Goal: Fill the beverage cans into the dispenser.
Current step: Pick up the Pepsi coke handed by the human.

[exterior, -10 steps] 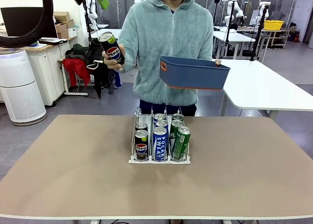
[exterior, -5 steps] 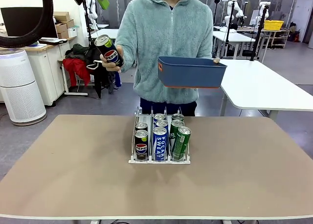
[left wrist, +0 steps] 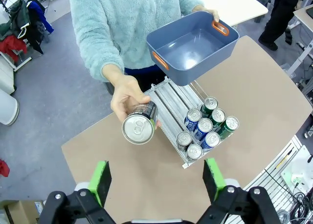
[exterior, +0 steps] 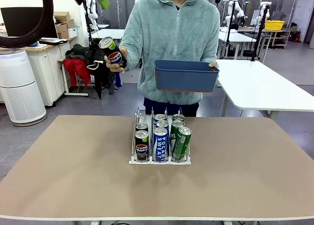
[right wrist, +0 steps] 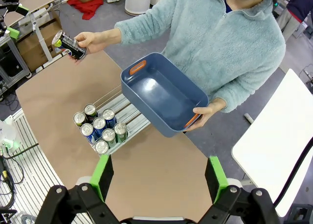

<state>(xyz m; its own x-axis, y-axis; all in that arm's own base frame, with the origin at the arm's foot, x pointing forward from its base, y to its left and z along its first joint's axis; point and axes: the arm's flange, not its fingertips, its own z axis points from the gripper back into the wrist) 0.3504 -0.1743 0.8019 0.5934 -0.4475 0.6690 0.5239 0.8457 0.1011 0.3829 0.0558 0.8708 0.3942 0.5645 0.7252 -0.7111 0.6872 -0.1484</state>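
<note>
1. left gripper [left wrist: 156,177]: green pads spread wide, gripping nothing. It hangs high above the table [exterior: 73,176], camera looking down.
2. right gripper [right wrist: 159,177]: also spread wide, holding nothing, high over the table.
3. dispenser [exterior: 159,162] sits mid-table, and all cans in it are packed at the robot-facing end.
4. Lanes, going by the front view:
   - left lane holds two black Pepsi cans [exterior: 142,146]
   - middle lane holds three blue Pocari Sweat cans [exterior: 160,144]
   - right lane holds three green cans [exterior: 181,144], the front one leaning slightly
5. The lane ends on the person's side show bare rails in the left wrist view.
6. The person stands at the far side. One hand [exterior: 117,62] holds a loose Pepsi can [exterior: 112,50], tilted, in the air at chest height. It is up and left of the dispenser, well apart from it.
7. The other hand [exterior: 212,64] grips the rim of a blue bin [exterior: 186,76] with orange handles. The bin is held at chest height, above and behind the dispenser, not touching it.
</note>
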